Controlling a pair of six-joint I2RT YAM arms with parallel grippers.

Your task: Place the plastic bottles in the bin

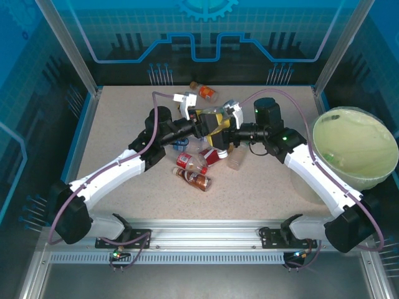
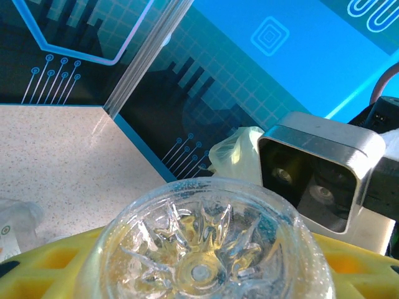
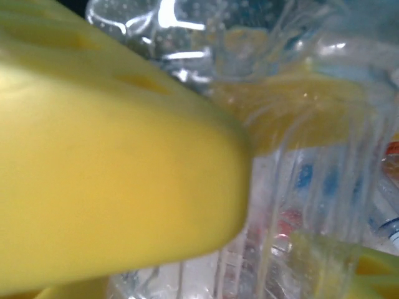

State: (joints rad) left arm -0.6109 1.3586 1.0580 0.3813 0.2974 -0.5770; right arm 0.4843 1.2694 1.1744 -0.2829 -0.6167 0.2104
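Closest, a brown-filled plastic bottle with a red label [image 1: 193,179] lies on the speckled beige table [image 1: 124,124]. Above it the left gripper [image 1: 206,124] is clamped partway closed on a clear ribbed plastic bottle [image 2: 202,249]. The right gripper [image 1: 229,128] faces it, but I cannot tell if it grips. The round pale yellow-green bin [image 1: 358,146] stands well off right, and an orange-labelled bottle [image 1: 204,93] lies farthest back.

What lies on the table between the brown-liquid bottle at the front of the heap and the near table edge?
Nothing. In the top view, the stretch of table in front of the brown-liquid bottle is bare.
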